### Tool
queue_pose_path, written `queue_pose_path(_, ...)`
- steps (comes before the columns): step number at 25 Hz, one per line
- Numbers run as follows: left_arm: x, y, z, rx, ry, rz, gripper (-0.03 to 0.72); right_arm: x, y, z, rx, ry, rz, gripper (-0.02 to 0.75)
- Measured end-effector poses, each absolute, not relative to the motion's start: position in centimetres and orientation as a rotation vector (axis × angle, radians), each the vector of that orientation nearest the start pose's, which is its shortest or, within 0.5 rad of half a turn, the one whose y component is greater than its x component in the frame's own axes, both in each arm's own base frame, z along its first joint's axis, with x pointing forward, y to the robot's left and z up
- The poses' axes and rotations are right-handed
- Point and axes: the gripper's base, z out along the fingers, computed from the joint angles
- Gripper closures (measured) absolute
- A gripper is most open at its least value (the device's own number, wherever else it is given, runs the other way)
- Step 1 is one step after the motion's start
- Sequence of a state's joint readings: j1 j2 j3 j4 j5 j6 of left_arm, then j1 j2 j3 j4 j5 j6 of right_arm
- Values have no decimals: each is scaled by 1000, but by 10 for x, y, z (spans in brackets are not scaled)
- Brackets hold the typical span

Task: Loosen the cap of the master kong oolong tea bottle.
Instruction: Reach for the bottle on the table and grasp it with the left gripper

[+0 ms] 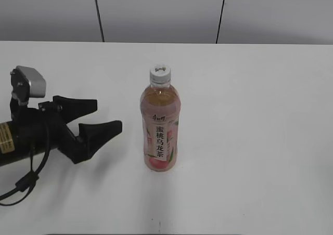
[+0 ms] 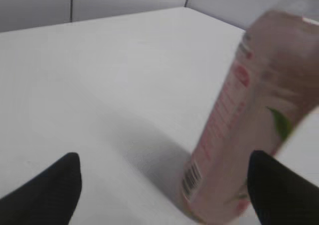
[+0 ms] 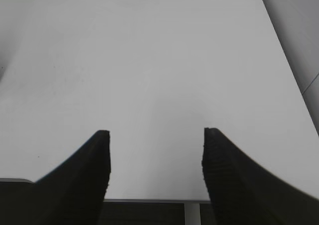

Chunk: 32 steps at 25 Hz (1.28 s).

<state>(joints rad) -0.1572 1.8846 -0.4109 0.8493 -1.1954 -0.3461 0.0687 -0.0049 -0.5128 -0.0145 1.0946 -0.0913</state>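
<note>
The master kong oolong tea bottle (image 1: 160, 126) stands upright in the middle of the white table, amber tea inside and a pink peach label around it. Its white ribbed cap (image 1: 160, 74) sits on top. My left gripper (image 1: 108, 114) is open, low over the table to the bottle's left, with its black fingers pointing at the lower body and a gap still between them and the bottle. In the left wrist view the bottle (image 2: 249, 110) is blurred and close to the right finger of the left gripper (image 2: 164, 158). My right gripper (image 3: 157, 132) is open and holds nothing.
The white table (image 1: 250, 115) stretches bare around the bottle. A grey panelled wall (image 1: 156, 11) runs along its far edge. The right wrist view shows the table's near edge (image 3: 149, 200) just under the right fingers.
</note>
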Motion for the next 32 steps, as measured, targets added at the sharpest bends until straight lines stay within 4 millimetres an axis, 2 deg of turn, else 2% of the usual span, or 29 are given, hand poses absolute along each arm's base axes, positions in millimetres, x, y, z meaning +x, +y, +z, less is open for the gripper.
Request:
queue_pose_path(3, 229, -107, 112, 803, 1757, -867, 78, -8, -2, 278, -164, 2054, -31, 291)
queue_pose_path(9, 223, -120, 113, 887, 1721, -914, 79, -8, -2, 278, -164, 2054, -31, 291)
queue_pose_path(20, 239, -150, 128, 963, 1592, -934, 62, -8, -2, 278, -164, 2054, -31, 291)
queue_pose_path(32, 252, -185, 149, 967, 1468, -955, 65, -8, -2, 278, -164, 2054, -31, 291)
